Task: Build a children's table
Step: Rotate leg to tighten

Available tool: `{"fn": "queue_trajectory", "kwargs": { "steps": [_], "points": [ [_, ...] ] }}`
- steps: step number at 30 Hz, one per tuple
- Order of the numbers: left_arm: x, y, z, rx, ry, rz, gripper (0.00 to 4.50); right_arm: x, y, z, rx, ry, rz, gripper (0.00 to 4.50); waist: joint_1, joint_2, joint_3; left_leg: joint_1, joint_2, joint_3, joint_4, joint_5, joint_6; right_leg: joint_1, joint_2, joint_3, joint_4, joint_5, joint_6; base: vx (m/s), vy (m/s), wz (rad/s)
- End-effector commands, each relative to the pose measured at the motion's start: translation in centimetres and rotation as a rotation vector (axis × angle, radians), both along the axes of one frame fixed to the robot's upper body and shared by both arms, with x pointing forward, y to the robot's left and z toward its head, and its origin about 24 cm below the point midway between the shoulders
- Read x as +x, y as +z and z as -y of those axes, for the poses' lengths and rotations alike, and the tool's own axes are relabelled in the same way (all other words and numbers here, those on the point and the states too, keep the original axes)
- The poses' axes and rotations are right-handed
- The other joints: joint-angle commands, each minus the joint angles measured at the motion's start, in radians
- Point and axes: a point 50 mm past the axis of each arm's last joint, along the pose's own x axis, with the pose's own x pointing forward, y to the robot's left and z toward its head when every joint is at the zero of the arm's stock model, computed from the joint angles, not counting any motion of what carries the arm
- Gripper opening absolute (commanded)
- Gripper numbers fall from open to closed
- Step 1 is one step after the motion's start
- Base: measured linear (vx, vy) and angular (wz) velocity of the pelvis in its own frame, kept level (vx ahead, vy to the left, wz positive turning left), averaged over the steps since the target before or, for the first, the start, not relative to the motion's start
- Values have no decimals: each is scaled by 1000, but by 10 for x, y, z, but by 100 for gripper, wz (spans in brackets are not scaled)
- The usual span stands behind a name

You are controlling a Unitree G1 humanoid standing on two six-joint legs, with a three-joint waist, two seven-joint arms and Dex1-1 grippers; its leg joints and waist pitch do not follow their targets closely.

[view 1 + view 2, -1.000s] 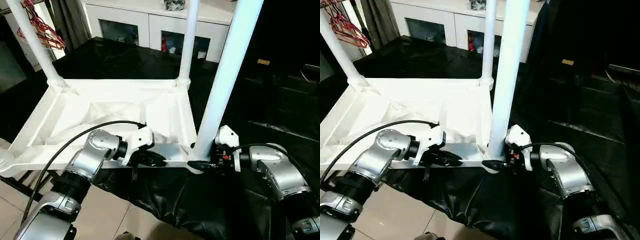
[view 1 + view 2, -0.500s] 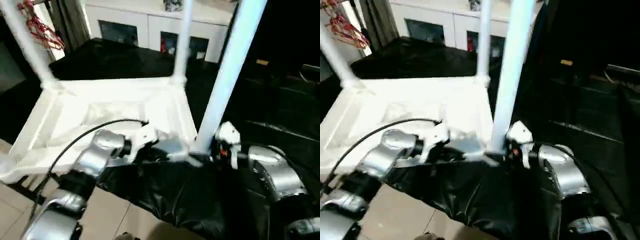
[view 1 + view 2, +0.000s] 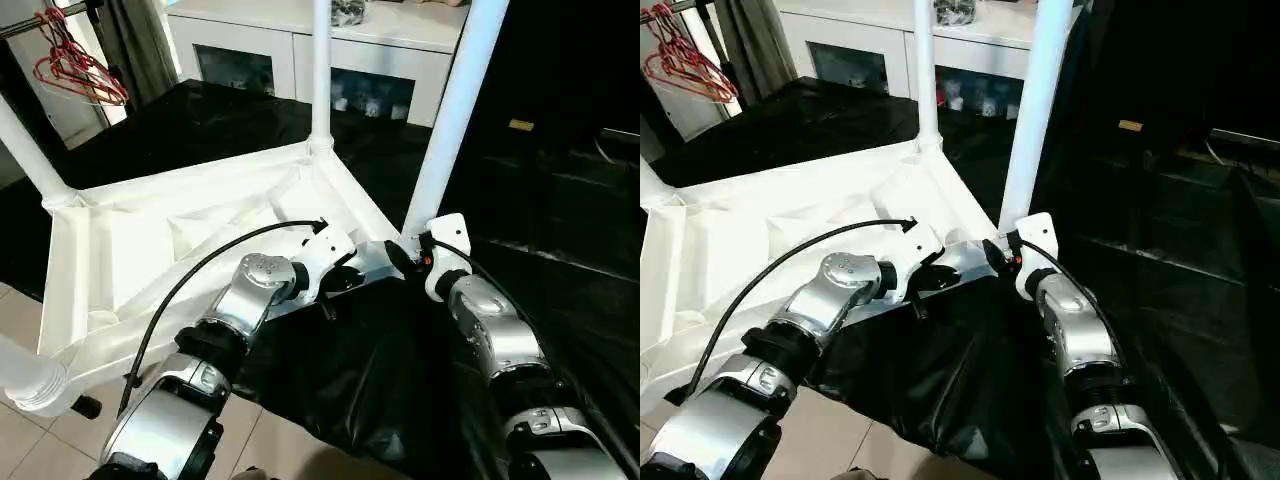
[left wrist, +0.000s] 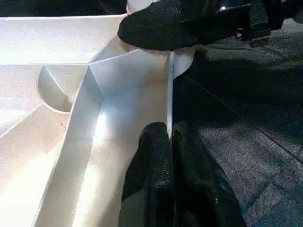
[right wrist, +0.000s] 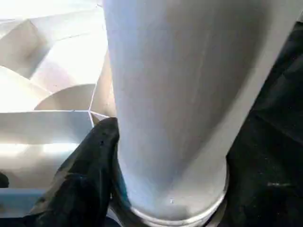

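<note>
The children's table lies upside down on a black sheet, its ribbed white top [image 3: 180, 240] facing up. Legs stand in the corner sockets: one at the far corner [image 3: 320, 70], one at the left [image 3: 25, 150], one at the near right corner [image 3: 455, 110]. A further leg end [image 3: 20, 375] shows at the near left. My left gripper [image 3: 345, 283] is shut on the top's thin rim [image 4: 170, 85] close to that right corner. My right gripper [image 3: 402, 256] clasps the base of the near right leg [image 5: 180, 94], one finger [image 5: 90, 179] pressed against it.
A white cabinet with glass doors [image 3: 300, 60] stands at the back. Red hangers [image 3: 75, 70] hang at the upper left. The black sheet [image 3: 350, 390] drapes over the front edge onto a tiled floor [image 3: 20, 440]. Dark furniture stands to the right.
The table top has turned on the sheet, its near left corner swinging toward me. Both grippers have kept their holds and moved with it. The view has hardly shifted.
</note>
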Motion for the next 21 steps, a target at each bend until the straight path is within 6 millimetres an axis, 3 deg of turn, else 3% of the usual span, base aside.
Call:
{"fn": "queue_trajectory", "kwargs": {
  "steps": [1, 5, 9, 12, 15, 16, 21],
  "points": [
    [-1, 17, 20, -100, -46, 59, 0, -10, -9, -42, 41, 202, -51, 347, 0, -18, -62, 11, 63, -32, -71, -152, 70, 47, -75, 47, -77, -163, -219, 0, 0, 0],
    [-4, 16, 13, -108, -97, 56, 0, -9, -6, -32, 15, 224, -26, 372, -5, -17, -64, 10, 64, -33, -71, -142, 69, 48, -75, 48, -72, -131, -224, 0, 0, 0],
    [-12, 17, 1, -125, -195, 40, 0, -11, 3, -16, -20, 364, 7, 372, -7, -17, -65, 3, 64, -31, -65, -118, 102, 52, -76, 47, -65, -69, -247, 0, 0, 0],
    [-16, 17, -6, -121, -242, 30, 0, -16, 7, -9, -38, 466, 11, 372, -4, -20, -62, 4, 66, -28, -65, -125, 111, 49, -73, 46, -67, -92, -250, 0, 0, 0],
    [-18, 17, -10, -117, -278, 26, 0, -20, 9, -4, -48, 536, 9, 372, -3, -17, -60, 7, 71, -29, -68, -154, 98, 45, -72, 46, -71, -142, -241, 0, 0, 0],
    [-20, 17, -16, -108, -308, 20, 0, -24, 11, 2, -53, 601, 3, 372, -3, -21, -60, 7, 69, -29, -68, -155, 95, 47, -71, 46, -70, -150, -241, 0, 0, 0],
    [-27, 18, -31, -100, -374, -18, 0, -38, 15, 13, -50, 772, -36, 372, 7, -19, -61, 7, 73, -28, -67, -149, 102, 45, -73, 46, -69, -147, -243, 0, 0, 0]
  ]
}}
